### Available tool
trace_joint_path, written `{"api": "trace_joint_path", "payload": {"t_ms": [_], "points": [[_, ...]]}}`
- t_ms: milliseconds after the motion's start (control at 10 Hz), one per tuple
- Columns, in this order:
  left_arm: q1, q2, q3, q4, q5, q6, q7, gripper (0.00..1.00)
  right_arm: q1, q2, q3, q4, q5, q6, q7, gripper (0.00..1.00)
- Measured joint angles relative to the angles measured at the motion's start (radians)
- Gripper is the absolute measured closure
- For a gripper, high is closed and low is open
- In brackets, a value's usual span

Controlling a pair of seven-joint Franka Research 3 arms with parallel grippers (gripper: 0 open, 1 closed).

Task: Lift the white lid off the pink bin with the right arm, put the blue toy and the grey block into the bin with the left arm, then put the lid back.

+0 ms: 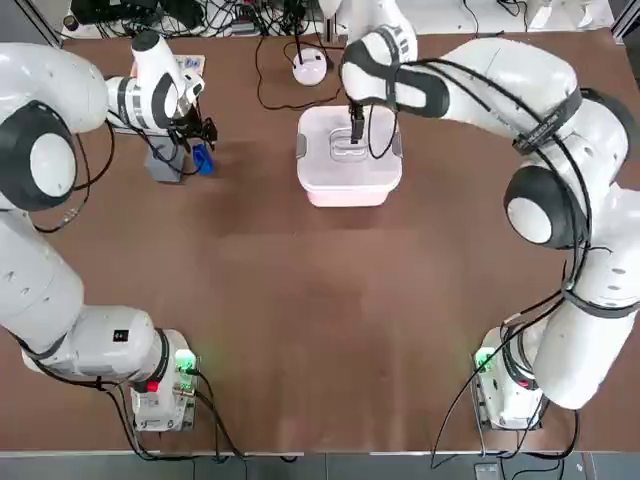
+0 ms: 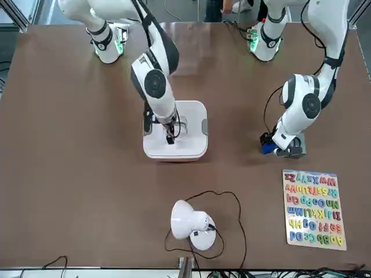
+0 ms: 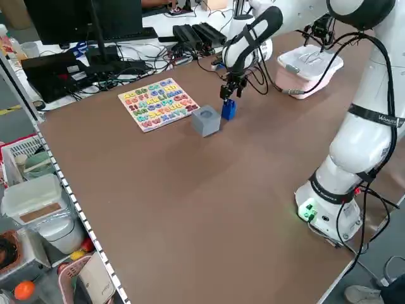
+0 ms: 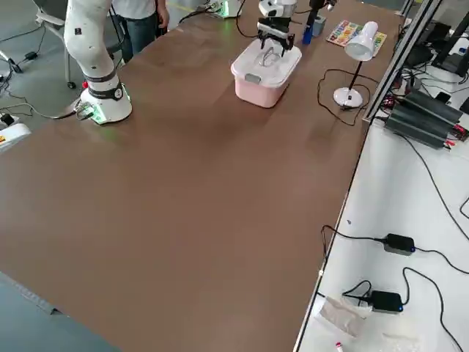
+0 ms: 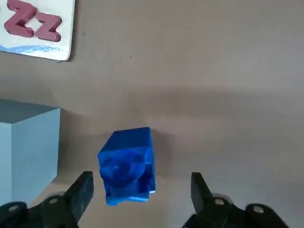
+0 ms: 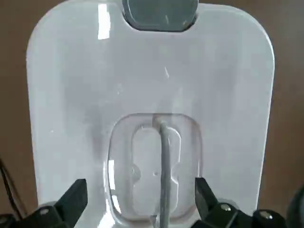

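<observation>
Blue toy (image 5: 127, 166) lies between the left arm's spread fingers (image 5: 80, 195), grey block beside (image 5: 29, 151).

Robotics lab, twin robot arms (image 1: 585, 205) bolted tableside, tangled cables (image 1: 235, 18), black monitor (image 3: 63, 22)

the left arm (image 1: 70, 250) is being held reaching forward, bent at its joints, its gripper (image 5: 141, 192) being kept open and pointed downward. the right arm (image 1: 570, 200) is being held stretched forward and inward, its wrist being angled down and its open gripper (image 6: 141, 194) being aimed at the box's lid.
</observation>
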Motion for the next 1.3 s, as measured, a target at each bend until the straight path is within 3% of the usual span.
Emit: {"api": "trace_joint_path", "payload": {"t_ms": [400,500,600,800,1100,1300], "points": [[0.0,0.032,0.0,0.001,0.093,0.002,-0.094,0.1,0.036,0.003,-0.001,-0.033,0.0,0.018,0.008,0.04],[0.002,0.037,0.0,0.002,0.094,0.004,-0.096,0.15,0.036,0.003,-0.003,-0.034,0.0,0.025,0.01,0.05],[0.003,0.041,0.0,0.005,0.094,0.006,-0.097,0.21,0.036,0.003,-0.008,-0.034,0.0,0.031,0.01,0.15],[0.004,0.051,0.0,0.017,0.094,0.006,-0.097,0.5,0.036,0.003,-0.012,-0.034,0.0,0.034,0.011,0.48],[0.007,0.043,0.0,0.079,0.094,-0.054,-0.105,0.49,0.037,0.003,-0.01,-0.034,0.0,0.037,0.011,0.93],[0.006,0.0,-0.017,0.196,0.094,-0.253,-0.161,0.49,0.037,0.003,-0.011,-0.034,-0.001,0.038,0.012,0.93]]}}
